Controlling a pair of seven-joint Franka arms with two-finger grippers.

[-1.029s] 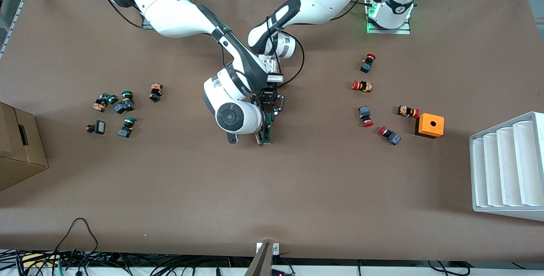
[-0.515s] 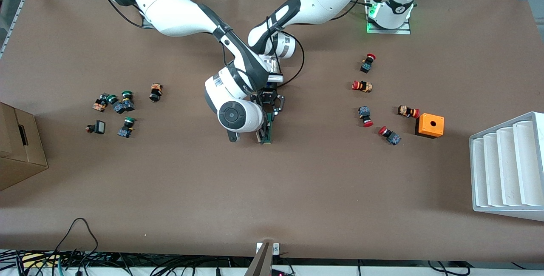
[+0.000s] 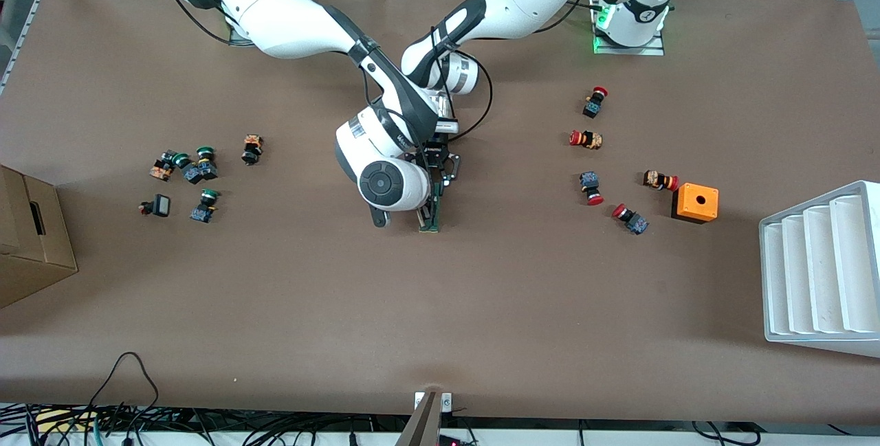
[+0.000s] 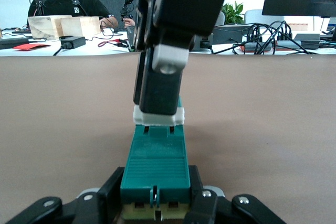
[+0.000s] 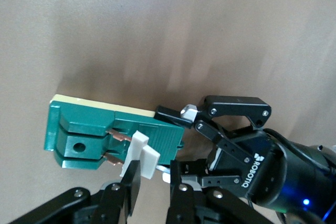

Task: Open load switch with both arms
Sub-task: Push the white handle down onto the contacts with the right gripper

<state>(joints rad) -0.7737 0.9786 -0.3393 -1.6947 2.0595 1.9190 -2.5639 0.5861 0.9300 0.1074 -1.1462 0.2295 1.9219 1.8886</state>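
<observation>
- Brown paper covers the table (image 3: 481, 308), which carries everything; the two arms meet over its middle
- White tray (image 3: 821, 267) with ribbed slots sits at the left arm's end, a cardboard box (image 3: 27, 236) at the right arm's end; neither is involved
- Right arm reaches in from its base, and its wrist has crept a little toward the left arm's end of the table since a second ago, which I take as the pull on the slider
- Left arm looks unmoved from the earlier frames, acting as the anchor
- Load switch (image 5: 113, 135) lies on the table at the centre, green body flat
- Left gripper (image 4: 156, 203) is clamped on the load switch body at one end, probably to stop it sliding
- Right gripper (image 5: 149, 184) is pinched on the white sliding piece (image 5: 142, 153), which stands partly out of the body with copper blades showing
- Orange box (image 3: 695, 203) and red-capped buttons (image 3: 591, 188) lie toward the left arm's end, green-capped buttons (image 3: 199, 165) toward the right arm's; all unchanged
</observation>
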